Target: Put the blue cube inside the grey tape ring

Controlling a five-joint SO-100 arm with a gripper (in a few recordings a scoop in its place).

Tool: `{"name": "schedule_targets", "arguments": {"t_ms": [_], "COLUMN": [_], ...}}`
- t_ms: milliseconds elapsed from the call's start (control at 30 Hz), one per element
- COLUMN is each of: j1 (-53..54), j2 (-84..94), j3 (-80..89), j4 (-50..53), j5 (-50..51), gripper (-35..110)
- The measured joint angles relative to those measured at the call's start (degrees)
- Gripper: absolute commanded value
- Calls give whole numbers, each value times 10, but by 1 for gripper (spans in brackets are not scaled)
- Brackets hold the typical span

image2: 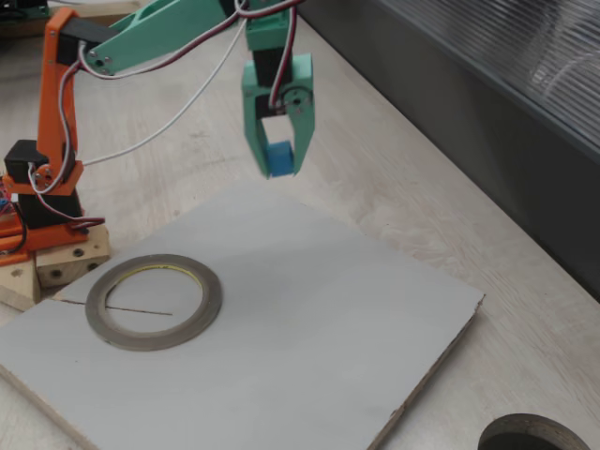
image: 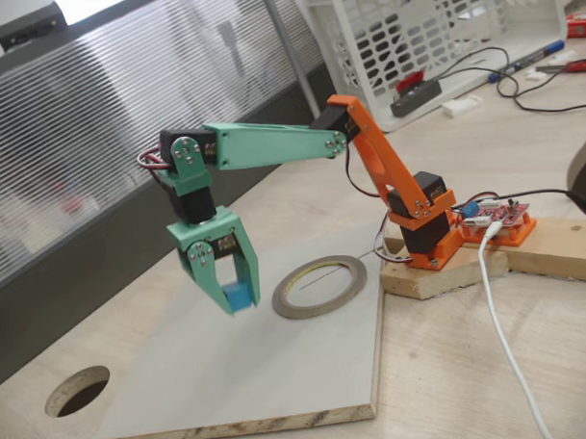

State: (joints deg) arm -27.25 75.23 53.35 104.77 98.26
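Note:
My green gripper (image: 230,301) (image2: 279,161) hangs above the pale board, shut on the blue cube (image: 238,297) (image2: 279,157), which sits between its fingertips clear of the surface. The grey tape ring (image: 320,286) (image2: 154,301) lies flat on the board with a hollow centre. In a fixed view the gripper is to the left of the ring (image: 320,286); in the other it is up and to the right of the ring (image2: 154,301), well apart from it.
The pale board (image: 279,374) (image2: 309,356) rests on the wooden table. A dark round hole (image: 78,391) (image2: 534,437) is cut in the tabletop beside the board. The orange arm base (image: 428,236) stands on wooden blocks, with a white cable (image: 504,337) and a white basket (image: 431,32) behind.

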Motion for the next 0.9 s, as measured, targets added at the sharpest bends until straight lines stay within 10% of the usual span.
{"name": "schedule_targets", "arguments": {"t_ms": [367, 900], "j1": [294, 318], "j2": [205, 338], "j3": [374, 696], "j4": [-18, -301], "j5": [1, 1], "gripper": [6, 6]}}
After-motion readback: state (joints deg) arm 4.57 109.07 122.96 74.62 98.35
